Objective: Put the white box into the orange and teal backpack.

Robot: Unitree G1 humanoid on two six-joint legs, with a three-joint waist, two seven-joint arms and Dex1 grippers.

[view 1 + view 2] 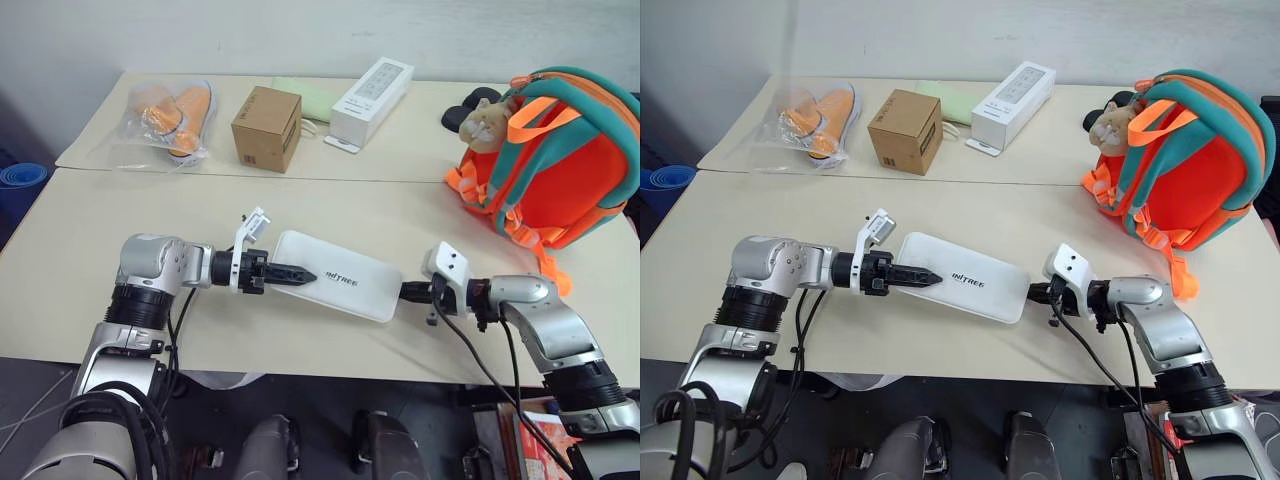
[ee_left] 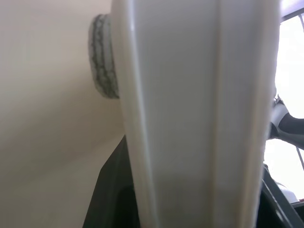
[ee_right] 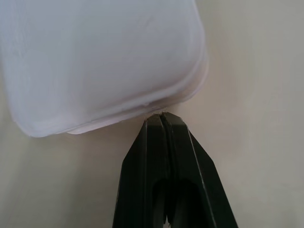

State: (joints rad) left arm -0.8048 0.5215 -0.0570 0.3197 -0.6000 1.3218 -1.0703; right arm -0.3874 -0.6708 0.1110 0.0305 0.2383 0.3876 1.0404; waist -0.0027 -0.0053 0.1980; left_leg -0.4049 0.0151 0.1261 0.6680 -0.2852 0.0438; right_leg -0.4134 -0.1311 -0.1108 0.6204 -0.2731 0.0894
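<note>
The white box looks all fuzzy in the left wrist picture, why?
Left wrist view: the white box sits right against the camera, so its edges go soft. Left eye view: farther off, the same box looks crisp, lettering readable, left gripper on it.

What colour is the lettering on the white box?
Grey, on the white box; it shows best in the right eye view.
</note>
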